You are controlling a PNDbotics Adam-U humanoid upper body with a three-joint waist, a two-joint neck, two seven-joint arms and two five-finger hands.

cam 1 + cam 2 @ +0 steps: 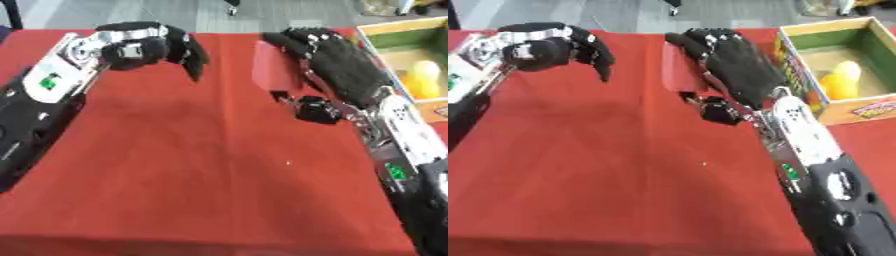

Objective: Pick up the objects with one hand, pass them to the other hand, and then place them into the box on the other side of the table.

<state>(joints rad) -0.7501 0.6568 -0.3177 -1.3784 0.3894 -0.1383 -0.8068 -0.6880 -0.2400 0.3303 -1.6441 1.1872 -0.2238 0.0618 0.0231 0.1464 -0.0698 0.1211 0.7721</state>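
A table (201, 175) covered in red cloth fills the view. At its right edge sits an open cardboard box (791, 35) with a green inner wall, and a yellow rounded object (839, 80) already lies inside it.

The robot's right arm reaches in from the lower right. Its right hand (737, 65) holds a flat red block (267, 70), much the same colour as the cloth, upright above the middle of the far table. The fingers curl over the block's top and far face, and the thumb sits below it. The block is well apart from the box, to the box's left.

The left arm enters from the left edge. The left hand (149, 45) hovers near the far left of the table with its fingers curled downward, holding nothing. A gap of bare cloth separates it from the block.

Judging from this, the step in hand could fall either before or after a handover, since the block is held by the right hand alone, with the empty left hand across the gap. Which way the handover goes cannot be told. The next move depends on that, so it is left open too.

The block looks thin, rigid and smooth-sided with squared corners.
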